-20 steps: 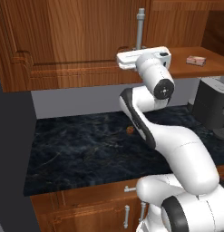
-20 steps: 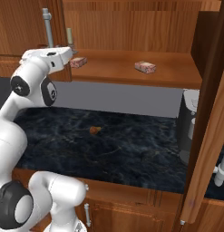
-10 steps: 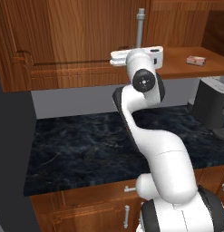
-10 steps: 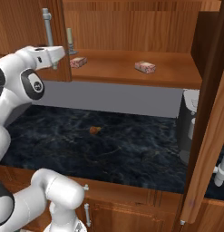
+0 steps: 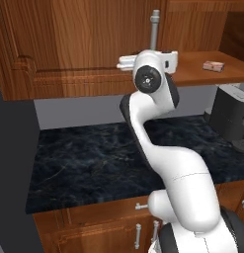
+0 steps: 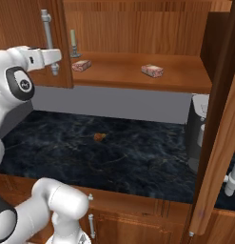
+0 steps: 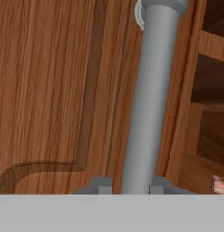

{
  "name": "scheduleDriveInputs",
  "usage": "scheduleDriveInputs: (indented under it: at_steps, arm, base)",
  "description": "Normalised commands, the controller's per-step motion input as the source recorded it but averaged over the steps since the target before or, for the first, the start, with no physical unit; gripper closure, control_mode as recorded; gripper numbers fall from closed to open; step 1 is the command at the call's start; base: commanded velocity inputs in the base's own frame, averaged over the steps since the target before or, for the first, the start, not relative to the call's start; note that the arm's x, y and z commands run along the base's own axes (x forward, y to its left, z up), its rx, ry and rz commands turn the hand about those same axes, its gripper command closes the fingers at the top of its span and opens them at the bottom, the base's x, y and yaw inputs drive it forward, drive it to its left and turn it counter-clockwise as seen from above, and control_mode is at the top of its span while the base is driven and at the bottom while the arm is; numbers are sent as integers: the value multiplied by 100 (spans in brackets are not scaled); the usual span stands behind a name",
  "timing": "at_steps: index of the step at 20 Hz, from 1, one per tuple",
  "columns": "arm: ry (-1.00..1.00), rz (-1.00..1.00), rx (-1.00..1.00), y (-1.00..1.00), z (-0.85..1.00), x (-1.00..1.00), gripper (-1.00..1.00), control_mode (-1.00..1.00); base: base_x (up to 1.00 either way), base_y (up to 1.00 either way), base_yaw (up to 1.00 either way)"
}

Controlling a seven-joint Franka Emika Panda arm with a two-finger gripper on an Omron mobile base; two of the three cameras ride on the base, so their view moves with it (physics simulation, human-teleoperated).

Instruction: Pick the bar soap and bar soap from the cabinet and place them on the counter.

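Observation:
Two bar soaps lie on the cabinet shelf point(image 6: 119, 71), one at the left point(image 6: 82, 65) and one further right point(image 6: 152, 70). The right one also shows in the left base view as a bar soap point(image 5: 213, 65), and a corner of a bar soap point(image 7: 221, 183) shows at the edge of the hand view. My gripper point(image 7: 130, 186) is shut on the silver bar handle point(image 7: 149, 104) of the cabinet's left door point(image 7: 50, 90), a fingertip on each side of the bar. From the bases, the gripper point(image 6: 54, 64) point(image 5: 152, 58) is at the handle's lower end, left of the soaps. The black counter point(image 6: 114, 157) lies below.
A pale candle point(image 6: 73, 43) stands at the shelf's back left. A small brown lump point(image 6: 98, 137) lies on the counter. A grey coffee machine point(image 6: 197, 133) stands at the counter's right end. The cabinet's right door point(image 6: 223, 119) hangs open toward me.
The arm's elbow has swung to the left while the hand stayed on the handle, shifting slightly left with it. The soaps have not moved.

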Motion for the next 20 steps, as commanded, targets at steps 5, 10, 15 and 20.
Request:
scheduleDriveInputs:
  at_steps: [5,10,15,20]
  arm:
    - [1,-3,0,60,-35,-32,100,-100]
    - [1,-3,0,61,-33,-31,100,-100]
    - [1,-2,0,67,-35,-34,100,-100]
    - [2,-2,0,76,-38,-40,100,-100]
  base:
    - [0,0,0]
    - [0,0,0]
    - [0,0,0]
    - [0,0,0]
